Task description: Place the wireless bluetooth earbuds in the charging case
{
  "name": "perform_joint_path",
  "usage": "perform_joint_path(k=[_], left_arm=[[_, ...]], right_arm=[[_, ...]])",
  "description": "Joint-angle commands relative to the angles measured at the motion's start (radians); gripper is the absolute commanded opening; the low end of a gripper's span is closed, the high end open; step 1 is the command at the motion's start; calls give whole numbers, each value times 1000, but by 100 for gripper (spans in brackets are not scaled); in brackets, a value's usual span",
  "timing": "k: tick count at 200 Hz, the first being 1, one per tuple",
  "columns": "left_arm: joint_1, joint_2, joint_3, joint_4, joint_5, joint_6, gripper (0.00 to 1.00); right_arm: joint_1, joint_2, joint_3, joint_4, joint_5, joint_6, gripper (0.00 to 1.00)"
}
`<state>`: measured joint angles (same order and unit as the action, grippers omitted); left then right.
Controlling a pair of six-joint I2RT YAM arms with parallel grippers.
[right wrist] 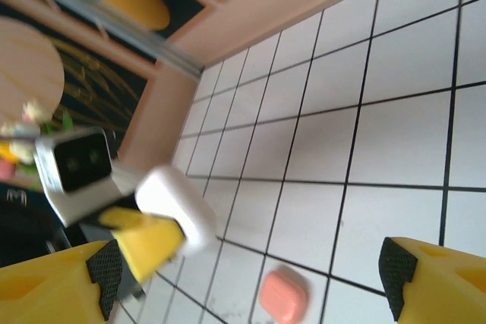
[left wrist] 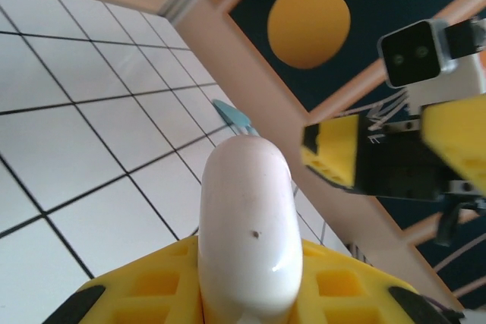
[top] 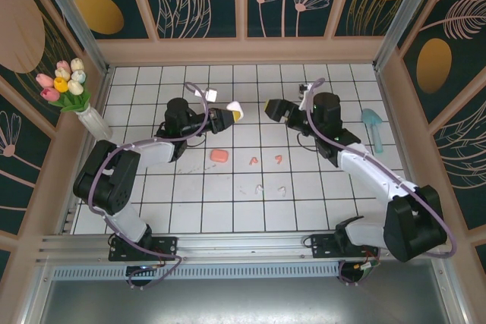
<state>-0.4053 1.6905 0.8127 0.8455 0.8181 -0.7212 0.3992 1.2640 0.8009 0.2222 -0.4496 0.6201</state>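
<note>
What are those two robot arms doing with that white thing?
The left tool is shut on a smooth white rounded charging case and holds it up above the white tiled table. The right tool is open, close beside the case but apart from it. Two tiny salmon-pink earbuds and two tiny white earbuds lie loose on the tiles, with a small pink rounded case nearby. None of the four earbuds is in a case yet.

white charging case (left wrist: 247, 225), salmon-pink case (top: 219, 155), white floor tiles (top: 190, 202) with dark gridlines
</note>
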Motion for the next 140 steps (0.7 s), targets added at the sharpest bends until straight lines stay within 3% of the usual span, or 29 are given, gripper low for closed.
perform_joint_path(k=[1, 68, 97, 121, 140], left_arm=[[-1, -38, 53, -52, 103, 28, 0], [-1, -41, 92, -130, 145, 51, 0], [-1, -40, 97, -148, 135, 64, 0], [-1, -44, 92, -185, 101, 102, 0], [-1, -55, 91, -226, 55, 142, 0]], right_arm=[[4, -6, -38, 120, -183, -128, 88], [64, 56, -8, 157, -159, -85, 85], [68, 103, 52, 48, 65, 199, 85], [110, 97, 30, 98, 162, 460, 88], [151, 111, 55, 100, 225, 574, 90]])
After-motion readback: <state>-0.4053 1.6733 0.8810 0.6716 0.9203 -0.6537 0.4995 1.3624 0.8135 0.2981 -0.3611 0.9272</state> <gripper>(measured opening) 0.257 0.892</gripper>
